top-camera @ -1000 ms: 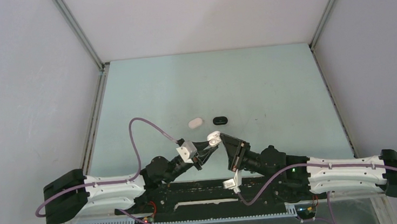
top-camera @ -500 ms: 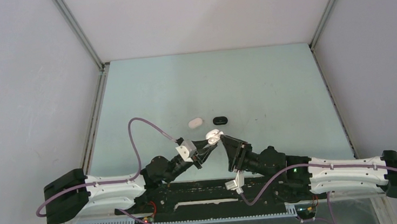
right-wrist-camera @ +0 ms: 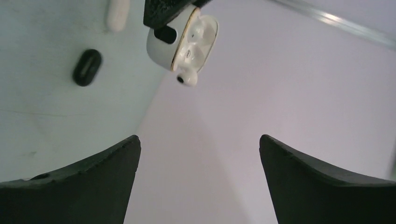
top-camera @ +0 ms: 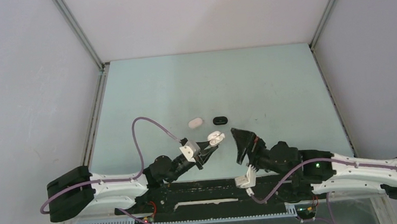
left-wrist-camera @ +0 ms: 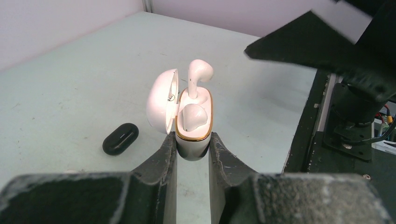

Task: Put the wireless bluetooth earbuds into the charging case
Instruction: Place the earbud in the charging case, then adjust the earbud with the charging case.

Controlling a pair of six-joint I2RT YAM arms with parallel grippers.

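Open case [left-wrist-camera: 192, 133] in left claw [left-wrist-camera: 192, 143]: earbud [left-wrist-camera: 192, 116] seated (second earbud [left-wrist-camera: 199, 77] protruding).

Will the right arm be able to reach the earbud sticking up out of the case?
Probably yes. The right arm's fingers are open and face the earbud in the held case, with only empty air between.

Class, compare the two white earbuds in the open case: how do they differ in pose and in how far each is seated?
The upper earbud stands upright, its head well above the gold rim, while the lower earbud lies low inside the rim. The upper earbud looks only partly inserted, whereas the lower earbud looks fully seated. Both are glossy white and share the same open case, clamped in the left gripper.
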